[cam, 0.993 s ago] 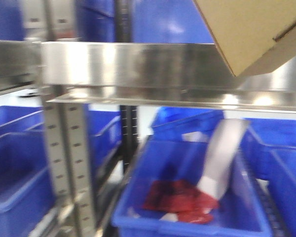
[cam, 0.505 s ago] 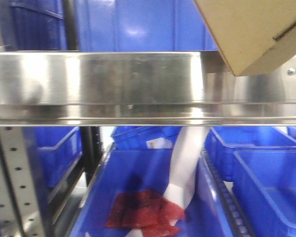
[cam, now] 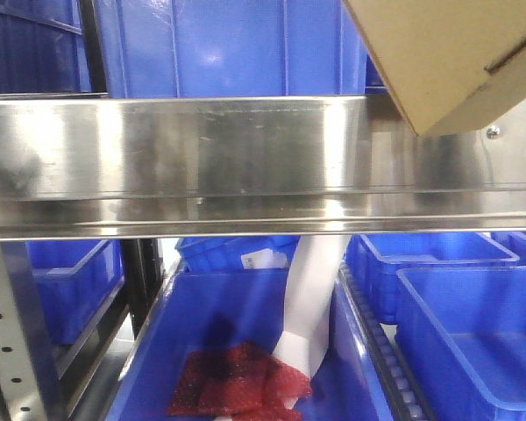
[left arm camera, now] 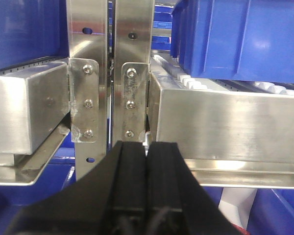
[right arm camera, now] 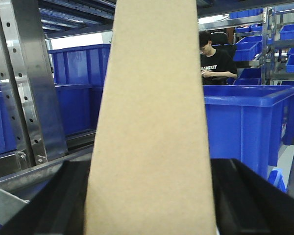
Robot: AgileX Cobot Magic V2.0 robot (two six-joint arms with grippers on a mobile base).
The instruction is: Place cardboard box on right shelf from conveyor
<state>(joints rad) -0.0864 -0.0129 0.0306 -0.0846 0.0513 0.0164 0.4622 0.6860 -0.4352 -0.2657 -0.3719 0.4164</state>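
Note:
The cardboard box [cam: 447, 53] hangs tilted at the top right of the front view, its lower corner in front of the right shelf's shiny steel rail [cam: 202, 158]. In the right wrist view the box [right arm camera: 152, 122] fills the middle, standing on end. My right gripper [right arm camera: 149, 205] is shut on it, with a black finger [right arm camera: 63, 200] on each narrow side. My left gripper [left arm camera: 147, 147] is shut with nothing in it, close below the rail [left arm camera: 225, 122] and the rack's bolted uprights [left arm camera: 132, 73]. The conveyor is out of view.
Blue bins [cam: 237, 53] stand on the shelf behind the rail. Below it, a bin [cam: 245, 351] holds a red mesh bag [cam: 232, 386] and a white packet [cam: 311, 307], with another bin [cam: 473, 324] beside it. A perforated upright [right arm camera: 29, 83] and a seated person [right arm camera: 213, 61] show in the right wrist view.
The rack has slid left in the front view and looms larger, the left upright now at the frame's edge. The box keeps its place in the view, still held.

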